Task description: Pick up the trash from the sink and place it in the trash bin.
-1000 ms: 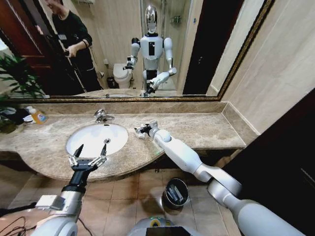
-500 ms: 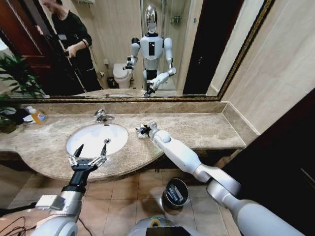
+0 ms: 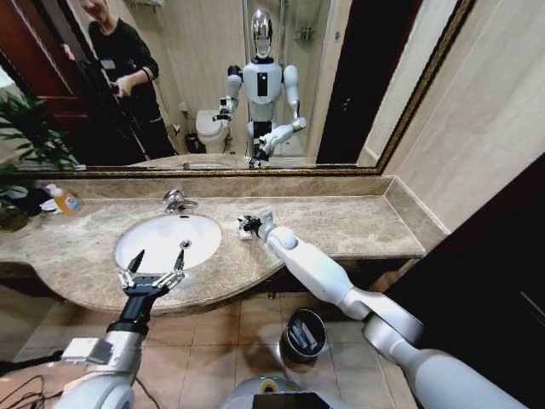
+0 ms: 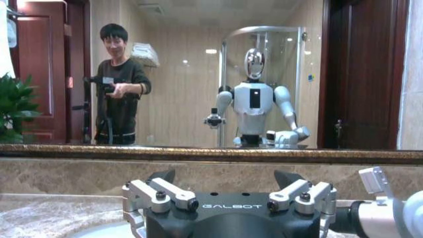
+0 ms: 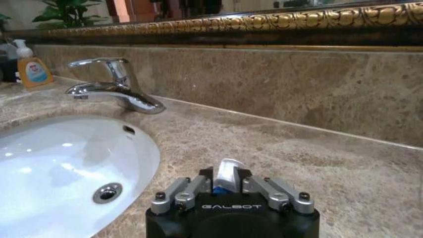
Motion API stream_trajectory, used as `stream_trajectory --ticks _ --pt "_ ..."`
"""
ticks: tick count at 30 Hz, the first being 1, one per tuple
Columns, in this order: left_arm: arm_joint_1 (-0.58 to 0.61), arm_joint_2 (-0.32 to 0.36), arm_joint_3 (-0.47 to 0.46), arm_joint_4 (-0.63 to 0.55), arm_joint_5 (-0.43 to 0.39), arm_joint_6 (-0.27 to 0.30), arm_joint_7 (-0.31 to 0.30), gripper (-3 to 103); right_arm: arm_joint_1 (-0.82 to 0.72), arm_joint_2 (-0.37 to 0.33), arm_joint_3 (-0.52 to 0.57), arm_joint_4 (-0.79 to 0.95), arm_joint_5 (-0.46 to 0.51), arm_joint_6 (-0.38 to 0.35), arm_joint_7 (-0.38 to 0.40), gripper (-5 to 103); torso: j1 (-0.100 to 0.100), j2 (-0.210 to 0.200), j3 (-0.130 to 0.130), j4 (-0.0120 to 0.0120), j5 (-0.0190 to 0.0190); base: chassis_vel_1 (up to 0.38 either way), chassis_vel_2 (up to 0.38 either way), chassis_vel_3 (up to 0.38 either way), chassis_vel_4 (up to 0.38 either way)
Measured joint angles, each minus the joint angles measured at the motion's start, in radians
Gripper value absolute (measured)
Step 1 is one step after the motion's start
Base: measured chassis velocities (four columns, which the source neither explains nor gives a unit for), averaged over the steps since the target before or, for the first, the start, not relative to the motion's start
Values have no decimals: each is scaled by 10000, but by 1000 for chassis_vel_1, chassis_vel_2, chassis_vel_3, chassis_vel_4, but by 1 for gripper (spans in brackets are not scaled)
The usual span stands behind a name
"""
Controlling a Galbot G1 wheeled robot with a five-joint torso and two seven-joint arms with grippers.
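My right gripper (image 3: 247,225) hangs just above the marble counter right of the sink (image 3: 149,237), closing on a small white tube with a blue label (image 5: 227,174). The tube (image 3: 246,224) sticks out past the fingers. In the right wrist view the white basin (image 5: 59,163) lies beside and slightly beyond the gripper (image 5: 228,184). My left gripper (image 3: 157,263) stands open over the sink's front rim, holding nothing; in the left wrist view its fingers (image 4: 164,176) spread wide. The trash bin (image 3: 294,318), dark with a metal rim, stands on the floor below the counter's edge.
A chrome tap (image 3: 176,201) rises behind the basin. A yellow bottle with a blue and white label (image 3: 65,201) and a potted plant (image 3: 25,141) sit at the counter's far left. A large mirror (image 3: 341,85) covers the wall behind. Bare counter stretches to the right (image 3: 358,223).
My right gripper was open and is now closing on the tube. The left arm has stayed still.
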Motion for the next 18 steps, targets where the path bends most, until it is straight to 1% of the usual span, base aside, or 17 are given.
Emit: stream_trajectory --ticks 1,3,4,6,7,8,11,12,13,15,16,18 --pt "0 0 0 0 0 0 0 100 -21 -54 3 75 9 -4 43 19 0 0 0 0 -1 0 0 0 0" --pt "0 -1 0 0 0 0 0 100 -30 -102 3 140 13 -7 83 12 0 0 0 0 -1 0 0 0 0" --pt "0 -1 0 0 0 0 0 100 -30 -102 3 140 13 -7 83 12 0 0 0 0 -1 0 0 0 0" --pt "0 -1 0 -1 0 0 0 100 -23 -86 29 112 -8 -8 91 4 0 0 0 0 -1 0 0 0 0" --pt "0 -1 0 -1 0 0 0 100 -23 -86 29 112 -8 -8 91 4 0 0 0 0 -1 0 0 0 0" --pt "0 0 0 0 0 0 0 100 -7 -67 65 70 -45 -8 84 2 0 0 0 0 0 0 0 0 0" --pt "0 0 0 -1 0 0 0 100 3 -75 110 65 -106 -65 61 1 0 0 0 0 -1 0 0 0 0" --pt "0 0 0 0 0 0 0 100 3 -96 114 109 -112 -120 59 4 0 0 0 0 -1 0 0 0 0" --pt "0 0 0 -1 0 0 0 100 3 -105 116 140 -114 -125 59 4 0 0 0 0 -1 0 0 0 0" --pt "1 0 0 0 0 0 0 100 0 -96 117 184 -117 -125 76 15 0 0 0 0 -1 0 0 0 0" --pt "1 0 0 0 0 0 0 100 0 -96 117 184 -117 -125 76 15 0 0 0 0 -1 0 0 0 0" --pt "0 0 0 -1 0 0 0 100 -19 -18 116 168 -143 -102 94 27 0 0 0 -1 -1 0 0 0 0"
